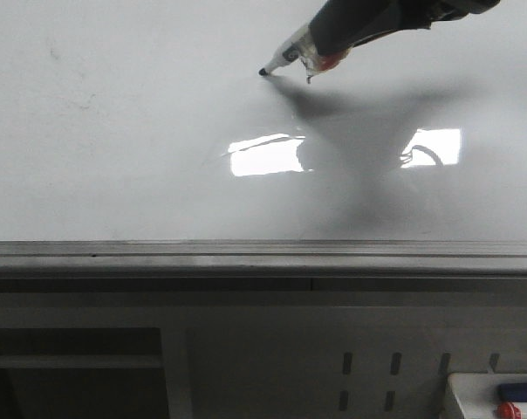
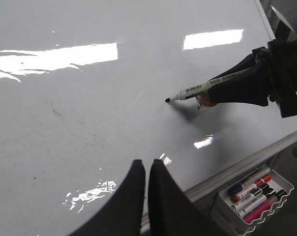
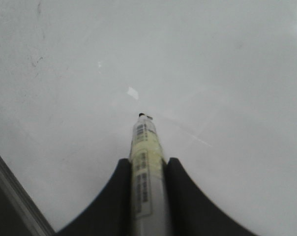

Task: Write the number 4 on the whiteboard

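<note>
Right claw [image 1: 320, 54] clamped on marker [image 1: 285, 58]; long axis points to 8 o'clock, tip at whiteboard [image 1: 124, 157], touching or just off. First number 4 stroke just started; left claw [image 2: 146, 169] closed, idle, farther off.

Below the board's edge there's a grey perforated metal panel [image 1: 368, 375] with short vertical slots. A white plastic tray [image 2: 276, 206] hangs near it, holding blue, red, black and pink markers [image 2: 251, 192]. Overhead lights throw bright rectangular glare.
</note>
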`<action>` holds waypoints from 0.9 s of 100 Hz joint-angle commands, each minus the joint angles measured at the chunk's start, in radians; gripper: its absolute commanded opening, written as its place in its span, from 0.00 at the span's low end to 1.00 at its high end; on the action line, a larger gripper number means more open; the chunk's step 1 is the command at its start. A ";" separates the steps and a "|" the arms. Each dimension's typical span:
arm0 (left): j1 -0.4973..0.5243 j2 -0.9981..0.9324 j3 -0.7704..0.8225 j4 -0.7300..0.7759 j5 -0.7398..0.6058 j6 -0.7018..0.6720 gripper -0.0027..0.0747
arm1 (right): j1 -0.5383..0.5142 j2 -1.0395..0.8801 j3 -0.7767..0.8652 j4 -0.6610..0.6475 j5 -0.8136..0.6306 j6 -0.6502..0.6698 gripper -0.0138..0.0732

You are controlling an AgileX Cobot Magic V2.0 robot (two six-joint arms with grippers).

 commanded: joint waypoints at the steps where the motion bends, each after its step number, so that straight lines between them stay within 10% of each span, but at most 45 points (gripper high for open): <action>1: 0.002 0.005 -0.029 -0.024 -0.070 -0.009 0.01 | -0.007 0.026 -0.020 -0.004 0.006 -0.009 0.10; 90: 0.002 0.005 -0.029 -0.024 -0.070 -0.009 0.01 | 0.064 0.049 -0.020 0.026 0.054 -0.007 0.10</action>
